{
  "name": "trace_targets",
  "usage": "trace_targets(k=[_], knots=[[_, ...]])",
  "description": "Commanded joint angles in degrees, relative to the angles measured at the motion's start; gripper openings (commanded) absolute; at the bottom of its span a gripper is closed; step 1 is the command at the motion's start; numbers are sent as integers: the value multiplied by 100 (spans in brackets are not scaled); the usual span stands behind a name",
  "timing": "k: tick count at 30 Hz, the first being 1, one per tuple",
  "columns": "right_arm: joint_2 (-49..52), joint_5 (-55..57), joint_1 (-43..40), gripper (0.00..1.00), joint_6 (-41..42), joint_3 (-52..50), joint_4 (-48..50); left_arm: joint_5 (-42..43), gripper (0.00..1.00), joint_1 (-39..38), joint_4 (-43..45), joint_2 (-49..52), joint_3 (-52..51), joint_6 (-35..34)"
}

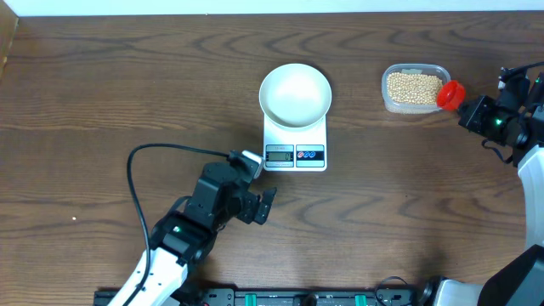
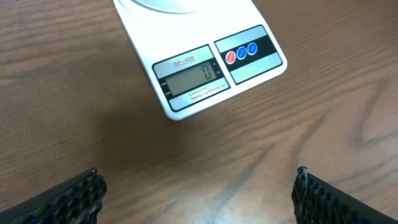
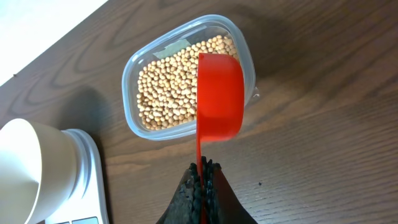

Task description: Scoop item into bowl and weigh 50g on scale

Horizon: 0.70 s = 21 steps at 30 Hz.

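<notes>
The empty white bowl sits on the white scale; its display reads 0 in the left wrist view. The beige beans fill a clear plastic tub at the back right, also in the right wrist view. My right gripper is shut on the handle of a red scoop, whose cup hangs over the tub's right edge. My left gripper is open and empty, low over the table in front of the scale.
The left arm's black cable loops over the table at the left. The table's far edge runs along the top. The bowl and scale show at the right wrist view's lower left.
</notes>
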Motion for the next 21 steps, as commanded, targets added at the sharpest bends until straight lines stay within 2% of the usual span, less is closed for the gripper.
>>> trace_targets(k=[1,5,10,13,21], knots=[[-66,7,-2,1,-125,109,13,291,98,-9,-33,-164,46,37],[-66,7,-2,1,-125,109,24,481,98,-7,-173,-164,186,39],[-66,7,-2,1,-125,109,52,470,98,37,-562,-162,396,466],[-66,7,-2,1,-125,109,59,387,98,177,-660,-131,396,470],[-66,7,-2,1,-125,109,52,262,98,579,-533,345,396,601]])
